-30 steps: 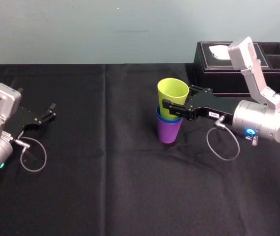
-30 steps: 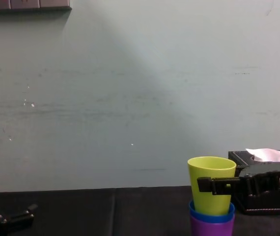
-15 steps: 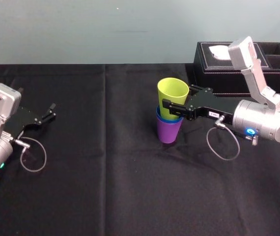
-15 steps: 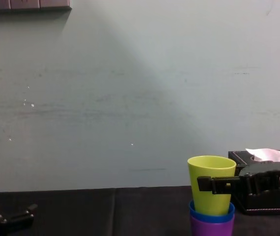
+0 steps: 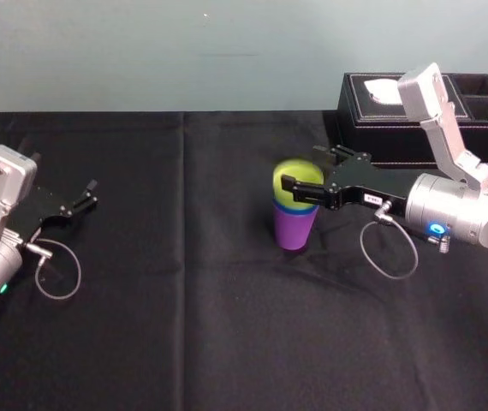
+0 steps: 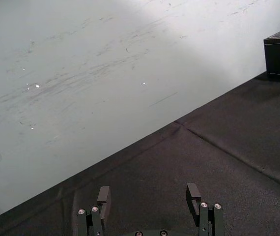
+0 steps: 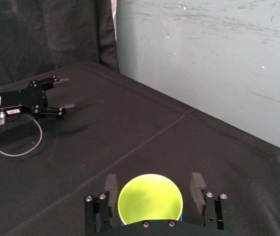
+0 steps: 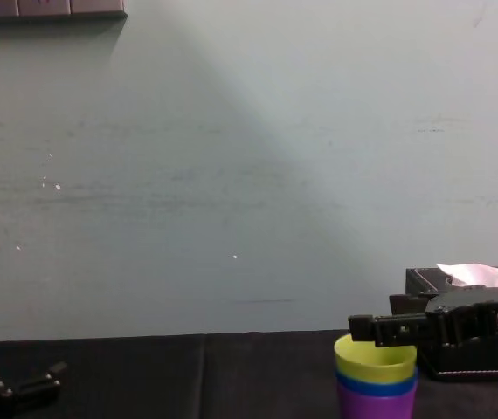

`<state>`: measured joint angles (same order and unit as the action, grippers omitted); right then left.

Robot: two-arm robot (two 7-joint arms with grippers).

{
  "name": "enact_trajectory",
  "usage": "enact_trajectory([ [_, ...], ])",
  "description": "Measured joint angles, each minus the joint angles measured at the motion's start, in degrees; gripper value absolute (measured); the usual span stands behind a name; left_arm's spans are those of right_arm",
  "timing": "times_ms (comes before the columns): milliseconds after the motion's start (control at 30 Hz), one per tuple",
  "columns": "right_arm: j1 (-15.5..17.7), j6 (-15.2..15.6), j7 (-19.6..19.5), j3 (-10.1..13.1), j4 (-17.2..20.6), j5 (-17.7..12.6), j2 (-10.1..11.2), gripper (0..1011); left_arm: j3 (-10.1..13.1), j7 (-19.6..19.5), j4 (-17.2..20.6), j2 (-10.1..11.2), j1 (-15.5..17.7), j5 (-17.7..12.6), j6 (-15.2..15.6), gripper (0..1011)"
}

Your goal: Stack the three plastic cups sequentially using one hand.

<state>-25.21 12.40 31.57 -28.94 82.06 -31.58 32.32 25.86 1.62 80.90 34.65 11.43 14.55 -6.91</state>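
Smooth tapered yellow-green plastic cup (image 5: 296,174) nests in blue plastic cup (image 8: 376,385) atop purple plastic cup (image 5: 296,228), between the right gripper (image 5: 302,168)'s released fingers (image 7: 197,187); left gripper (image 5: 90,194) gapes, spread.

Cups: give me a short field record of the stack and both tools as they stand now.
Stack: purple cup at the bottom, blue cup nested in it, yellow cup nested on top, all upright
Place: on the black table, left of and nearer than the tissue box
Right arm: right tool open, fingers either side of the yellow cup's rim
Left arm: left tool open, parked at the table's left, holding nothing
Task state: all three cups are stacked
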Motion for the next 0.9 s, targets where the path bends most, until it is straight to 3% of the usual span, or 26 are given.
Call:
enact_trajectory([
  [133, 0.00, 0.00, -0.01, 0.00, 0.00, 0.00, 0.00, 1003, 0.00, 0.00, 0.00, 0.00, 0.00, 0.00, 0.00, 1011],
  [633, 0.00, 0.00, -0.08, 0.00, 0.00, 0.00, 0.00, 1002, 0.00, 0.00, 0.00, 0.00, 0.00, 0.00, 0.00, 1011],
  [900, 4.33, -1.70, -3.85, 4.08, 3.54, -1.43, 1.26, 1003, 0.00, 0.00, 0.00, 0.00, 0.00, 0.00, 0.00, 1011],
])
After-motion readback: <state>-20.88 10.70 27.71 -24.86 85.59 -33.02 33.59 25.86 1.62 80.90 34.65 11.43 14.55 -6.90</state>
